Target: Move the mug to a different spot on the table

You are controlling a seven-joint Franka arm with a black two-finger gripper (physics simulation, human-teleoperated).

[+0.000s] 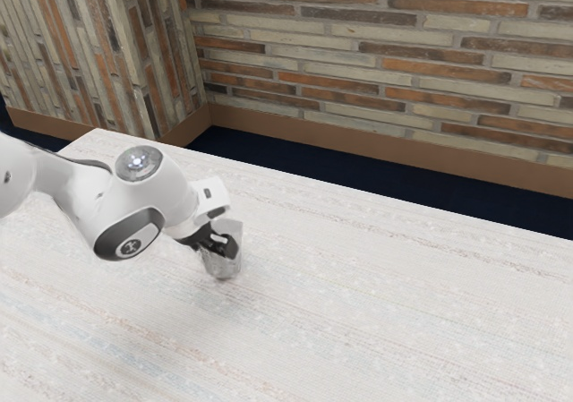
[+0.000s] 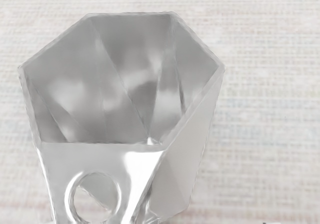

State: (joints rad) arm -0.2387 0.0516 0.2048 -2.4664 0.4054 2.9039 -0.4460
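Hand [image 1: 220,244] sits low at the end of the white arm [image 1: 107,205], right against the upper part of the silver mug [image 1: 226,262]; whether it is clamped on the mug or merely touching it, I cannot tell. The mug stands upright, and I cannot tell if its base rests on the pale striped desk [image 1: 403,286] or hangs just above it. From the wrist view, the mug [image 2: 125,84] is directly under the hand, its faceted mouth open upward and its handle [image 2: 95,199], a flat tab with 1 round hole, on the side nearest the camera. The desk's far edge [image 1: 358,201] runs diagonally from a corner [image 1: 100,132] at the exterior view's upper left down toward its right; the mug is well in from that edge. Broad desk surface stretches to the exterior view's right of the mug and toward the near side. Beyond the edge lie a dark blue floor [image 1: 358,165] and 2 brick walls [image 1: 376,53].
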